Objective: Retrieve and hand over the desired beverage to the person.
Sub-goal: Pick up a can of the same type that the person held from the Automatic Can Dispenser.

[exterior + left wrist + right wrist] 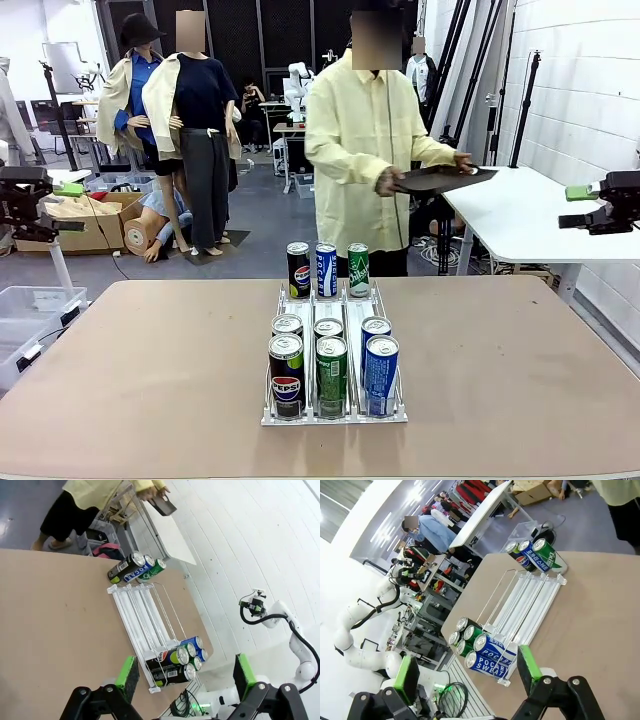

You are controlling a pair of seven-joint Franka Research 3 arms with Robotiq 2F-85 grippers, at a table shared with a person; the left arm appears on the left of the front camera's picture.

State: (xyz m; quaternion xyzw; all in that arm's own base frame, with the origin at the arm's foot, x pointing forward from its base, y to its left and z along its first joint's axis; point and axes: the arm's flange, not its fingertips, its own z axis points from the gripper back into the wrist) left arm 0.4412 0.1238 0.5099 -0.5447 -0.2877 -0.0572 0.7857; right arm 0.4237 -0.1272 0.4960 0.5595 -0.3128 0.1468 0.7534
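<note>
Cans [331,372] centred, well clear of spread jaws

Spread fingers [126,675] hover well out to either side of the can rack [141,621].

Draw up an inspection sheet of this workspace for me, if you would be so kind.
surface: brown table, carrying one rack at its middle.
job's things: white three-lane rack; three far cans upright at its far end; six near cans in two rows at its near end; person beyond the far edge, holding a dark tray.
clutter: nothing seen.
grippers: left gripper and right gripper both open, holding nothing, raised off to either side of the table.
cables: coiled cable below the table's near edge.
surroundings: white side table, cardboard box, clear bin on the floor.
</note>
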